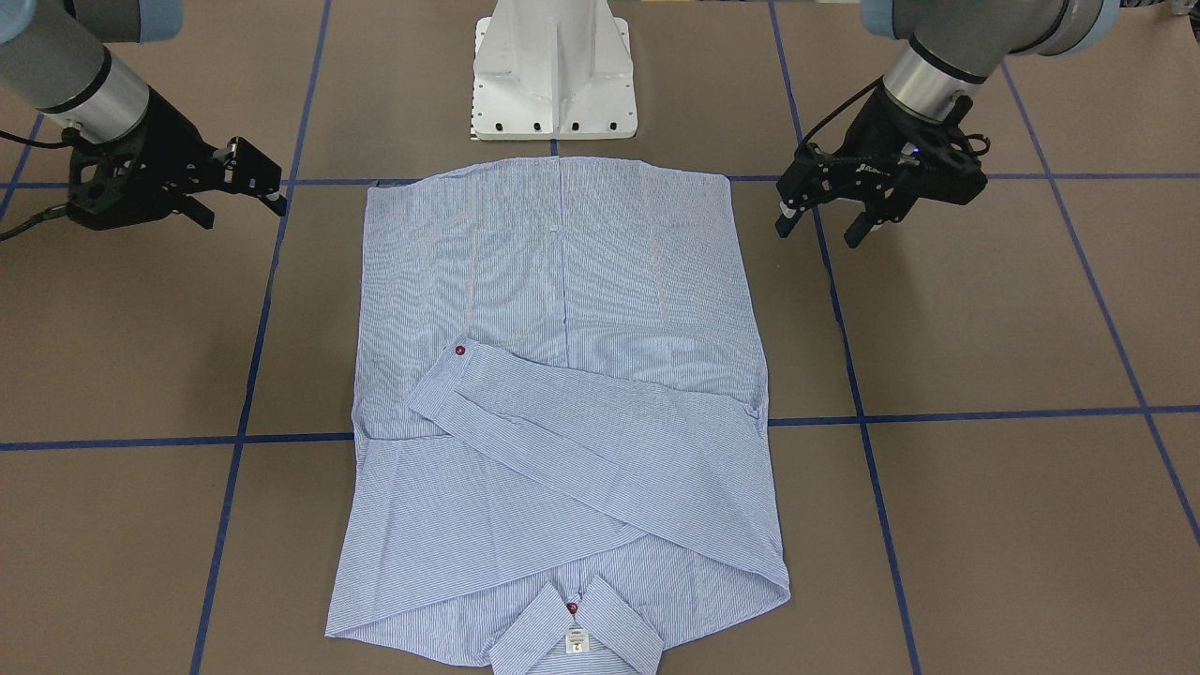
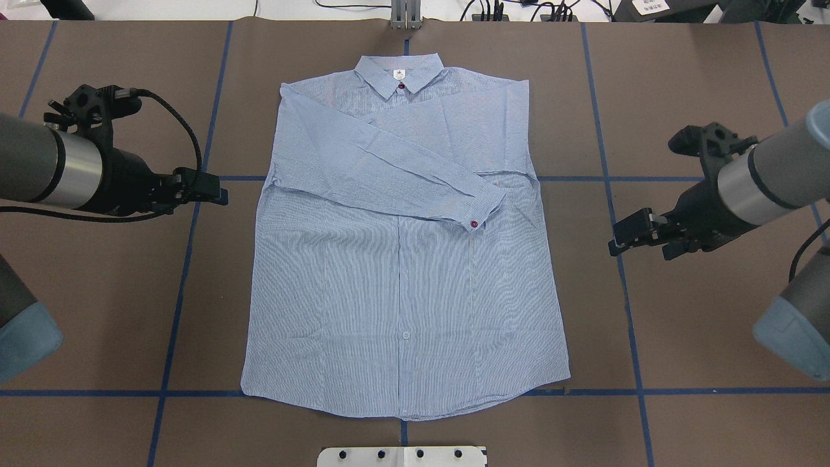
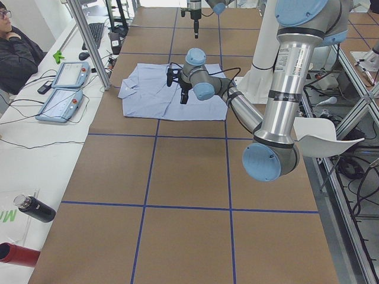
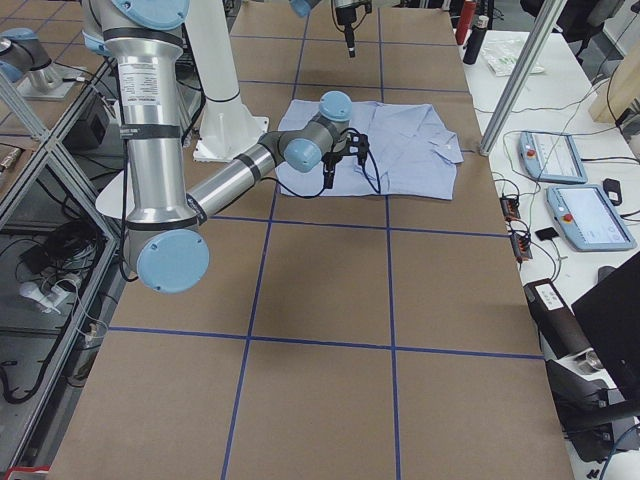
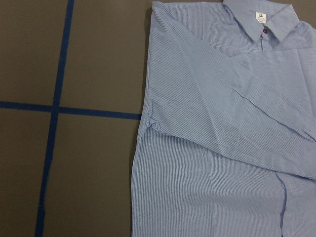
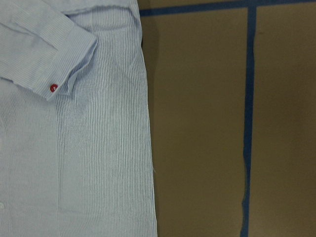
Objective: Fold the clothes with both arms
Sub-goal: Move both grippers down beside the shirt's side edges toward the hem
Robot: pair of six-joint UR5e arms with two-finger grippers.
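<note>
Brown table (image 2: 681, 78) bears the shirt (image 2: 402, 292) flat, sleeve (image 2: 389, 172) crossed over its chest; left gripper (image 1: 823, 228) and right gripper (image 1: 244, 216) hang either side, jaws spread, and uneven pinches could drag that sleeve loose

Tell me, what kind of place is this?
Probably a robotics lab: grey metal robot arms stand over a brown table marked with blue tape, with control tablets on a white side bench.
</note>
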